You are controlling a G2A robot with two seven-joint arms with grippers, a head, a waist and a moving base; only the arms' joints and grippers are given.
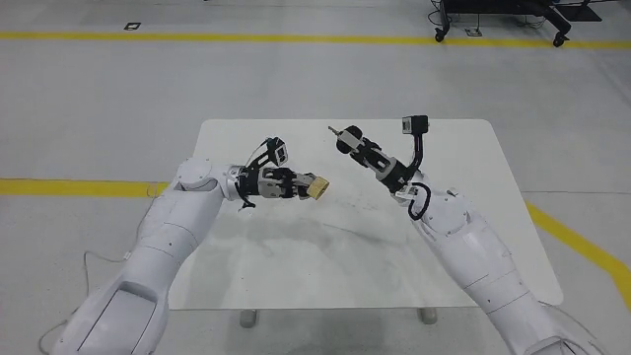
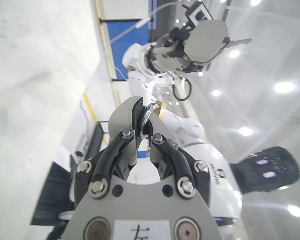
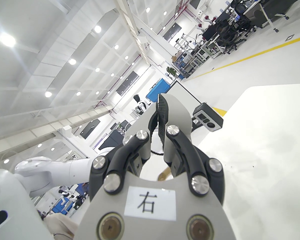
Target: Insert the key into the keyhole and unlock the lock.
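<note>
White table (image 1: 463, 247) beneath lock (image 1: 317, 187) and key (image 1: 335, 130), apart.

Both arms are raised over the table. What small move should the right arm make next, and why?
Probably turn the right gripper so the key aims at the lock held in the left gripper: the blade points past it, and they are apart.
</note>
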